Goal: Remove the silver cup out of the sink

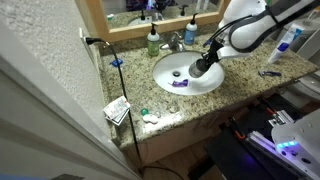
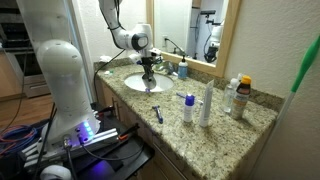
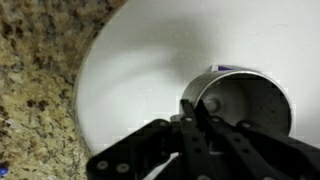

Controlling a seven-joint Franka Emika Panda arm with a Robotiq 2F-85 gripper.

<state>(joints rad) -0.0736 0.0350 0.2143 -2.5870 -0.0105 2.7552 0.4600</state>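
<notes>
In the wrist view the silver cup [image 3: 243, 102] stands in the white sink [image 3: 140, 60], its dark opening facing the camera. My gripper [image 3: 193, 108] has its two fingers pinched close together on the cup's near rim, one finger at the inside wall. In both exterior views the gripper [image 1: 203, 66] [image 2: 149, 80] reaches down into the sink basin [image 1: 165, 68] [image 2: 132, 84], right of the small dark drain [image 1: 180, 73]. The gripper partly hides the cup in both exterior views.
A green soap bottle [image 1: 153, 42] and chrome faucet [image 1: 176, 40] stand behind the sink. A small purple item [image 1: 180, 83] lies in the basin. Several bottles [image 2: 207, 103] and a blue razor [image 2: 158, 113] are on the granite counter [image 2: 220, 130]. A mirror hangs behind.
</notes>
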